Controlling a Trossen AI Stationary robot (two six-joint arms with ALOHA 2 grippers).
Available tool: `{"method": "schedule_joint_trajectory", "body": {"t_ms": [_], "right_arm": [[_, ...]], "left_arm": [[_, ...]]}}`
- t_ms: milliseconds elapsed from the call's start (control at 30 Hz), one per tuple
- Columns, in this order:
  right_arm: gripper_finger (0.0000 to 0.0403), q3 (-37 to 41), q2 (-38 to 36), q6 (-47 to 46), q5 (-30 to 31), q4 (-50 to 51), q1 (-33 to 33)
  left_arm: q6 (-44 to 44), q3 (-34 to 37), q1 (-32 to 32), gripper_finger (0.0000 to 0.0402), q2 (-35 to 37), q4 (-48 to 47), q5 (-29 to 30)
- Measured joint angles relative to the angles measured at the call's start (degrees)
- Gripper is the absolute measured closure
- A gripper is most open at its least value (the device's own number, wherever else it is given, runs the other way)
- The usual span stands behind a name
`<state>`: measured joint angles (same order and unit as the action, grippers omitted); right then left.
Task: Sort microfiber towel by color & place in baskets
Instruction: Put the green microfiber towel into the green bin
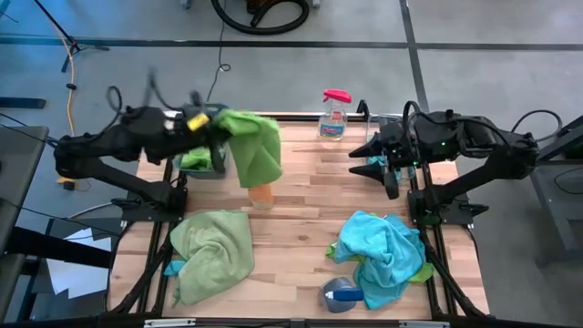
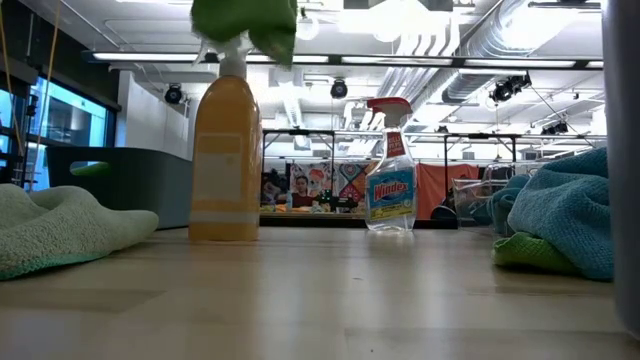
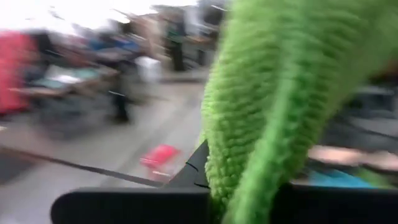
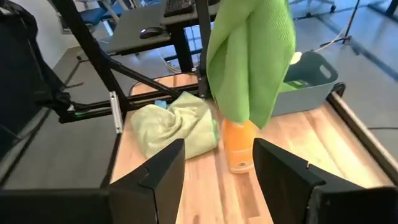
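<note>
My left gripper (image 1: 219, 124) is shut on a bright green towel (image 1: 256, 146) that hangs over the table's far left part, above the orange spray bottle (image 1: 261, 194). The dark teal basket (image 1: 202, 164) stands just left of the towel with green cloth inside it. In the low view the clear basket (image 2: 475, 200) stands far off on the right. My right gripper (image 4: 214, 174) is open and touches nothing, hovering at the far right. A pale green towel (image 1: 214, 251) lies near left, and blue towels (image 1: 387, 251) are heaped near right. My left gripper holds the bright green towel by its upper part (image 1: 230, 123), coming level from the table's left side. The cloth bunches into folds (image 3: 280, 93) right at the fingers, which hide the place of contact. The towel hangs slack below, lifted clear of the table.
A Windex bottle (image 1: 334, 114) with a pink trigger stands at the far edge in the middle. A grey-blue object (image 1: 342, 293) lies by the near edge, beside the blue heap. A bit of green cloth (image 1: 424, 271) shows under the blue towels. Bare wood lies in the table's middle.
</note>
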<state>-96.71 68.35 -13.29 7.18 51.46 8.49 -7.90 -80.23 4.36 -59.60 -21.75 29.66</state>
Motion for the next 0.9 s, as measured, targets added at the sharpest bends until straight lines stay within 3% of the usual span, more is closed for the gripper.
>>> {"method": "schedule_joint_trajectory", "body": {"t_ms": [133, 300, 400, 633, 900], "right_arm": [[0.0217, 0.0, 0.23, 0.38, 1.81, 0.0, 0.0], [0.0217, 0.0, 0.2, 1.35, 1.92, 0.0, 0.0], [0.0217, 0.0, 0.2, 1.35, 3.27, 0.0, 0.0], [0.0217, 0.0, 0.2, 0.67, 4.01, -0.02, 0.0], [0.0217, 0.0, 0.2, -2.45, 4.01, -0.04, 0.0]], "left_arm": [[-9.0, -0.02, -0.83, 0.0401, 2.85, 5.66, 14.09], [-17.4, -0.02, -4.96, 0.0401, 5.59, 8.07, 23.22], [-16.66, -0.02, -8.98, 0.0401, 6.32, 4.69, 28.27], [-7.0, 5.34, -17.8, 0.0401, 6.28, -8.42, 30.47], [4.4, 21.52, -27.31, 0.0401, 6.31, -7.91, 32.23]]}}
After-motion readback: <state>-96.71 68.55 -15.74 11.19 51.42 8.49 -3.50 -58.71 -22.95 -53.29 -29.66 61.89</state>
